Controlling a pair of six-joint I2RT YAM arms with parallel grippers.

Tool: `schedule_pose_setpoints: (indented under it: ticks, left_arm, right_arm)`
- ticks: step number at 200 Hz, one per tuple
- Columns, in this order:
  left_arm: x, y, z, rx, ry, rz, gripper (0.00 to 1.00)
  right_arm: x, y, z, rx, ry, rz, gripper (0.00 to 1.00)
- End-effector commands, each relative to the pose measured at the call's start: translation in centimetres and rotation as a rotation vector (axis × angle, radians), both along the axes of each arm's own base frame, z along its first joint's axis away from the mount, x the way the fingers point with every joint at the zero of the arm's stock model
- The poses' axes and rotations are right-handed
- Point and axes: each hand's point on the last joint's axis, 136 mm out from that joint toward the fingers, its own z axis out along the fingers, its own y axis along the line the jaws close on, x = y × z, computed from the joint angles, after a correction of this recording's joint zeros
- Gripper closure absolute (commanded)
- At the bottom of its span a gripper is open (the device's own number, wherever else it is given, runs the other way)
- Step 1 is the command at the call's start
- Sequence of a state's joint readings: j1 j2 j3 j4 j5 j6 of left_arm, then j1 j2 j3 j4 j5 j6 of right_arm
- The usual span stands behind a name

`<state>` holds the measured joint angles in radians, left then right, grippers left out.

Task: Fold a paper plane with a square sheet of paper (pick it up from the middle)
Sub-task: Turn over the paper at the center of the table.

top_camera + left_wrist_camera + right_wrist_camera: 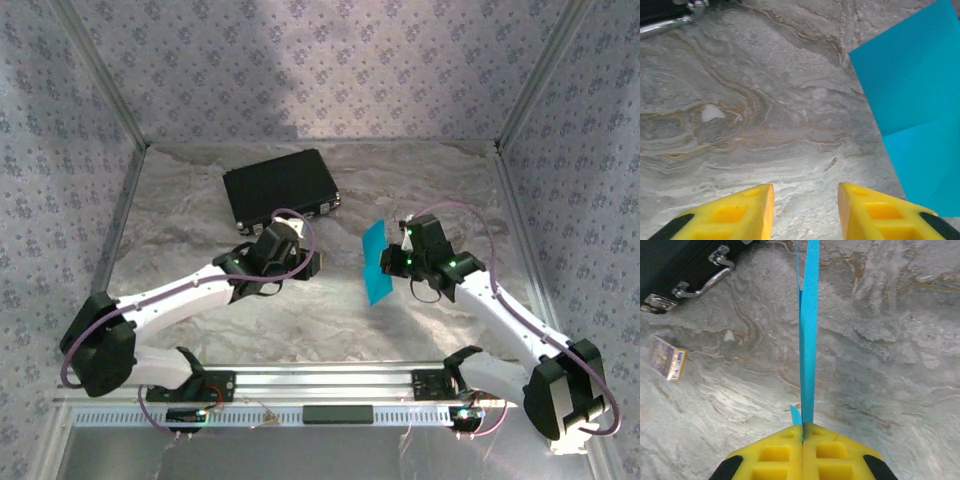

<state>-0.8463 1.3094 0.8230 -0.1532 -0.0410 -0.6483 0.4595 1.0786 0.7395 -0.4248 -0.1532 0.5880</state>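
Note:
The square sheet of paper [377, 262] is bright cyan and hangs upright above the marbled table, folded over with a crease across it [915, 100]. My right gripper [397, 262] is shut on its near edge. In the right wrist view the sheet [808, 340] stands edge-on, rising from between the closed yellow fingers [803, 432]. My left gripper [308, 262] is to the left of the sheet and apart from it. Its yellow fingers [806, 200] stand open over bare table, with nothing between them.
A black case [281, 189] with metal latches lies at the back, left of centre, just beyond the left gripper. A small printed card [667, 358] lies on the table near the case. Patterned walls close in the table on three sides.

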Motion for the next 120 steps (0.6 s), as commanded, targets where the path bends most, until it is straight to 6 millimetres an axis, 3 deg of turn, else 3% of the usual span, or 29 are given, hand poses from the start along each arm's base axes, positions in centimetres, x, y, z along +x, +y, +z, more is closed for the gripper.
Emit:
schedule_pose_setpoints:
  ticks: [1, 36, 93, 120]
  left_arm:
    - [0.8, 1.3, 0.6, -0.008, -0.045, 0.069, 0.55]
    - [0.8, 2.6, -0.1, 0.02, -0.04, 0.118, 0.39]
    - [0.9, 4.6, 0.8, 0.012, -0.089, 0.18, 0.21]
    - [0.9, 5.8, 0.9, 0.018, -0.089, 0.215, 0.08]
  right_arm:
    - [-0.6, -1.2, 0.5, -0.103, -0.02, -0.007, 0.95]
    - [-1.2, -1.8, 0.9, -0.214, -0.05, 0.022, 0.94]
    - [-2.0, -3.2, 0.7, -0.429, -0.077, 0.034, 0.94]
    - [-2.2, -3.2, 1.4, -0.589, -0.145, 0.069, 0.95]
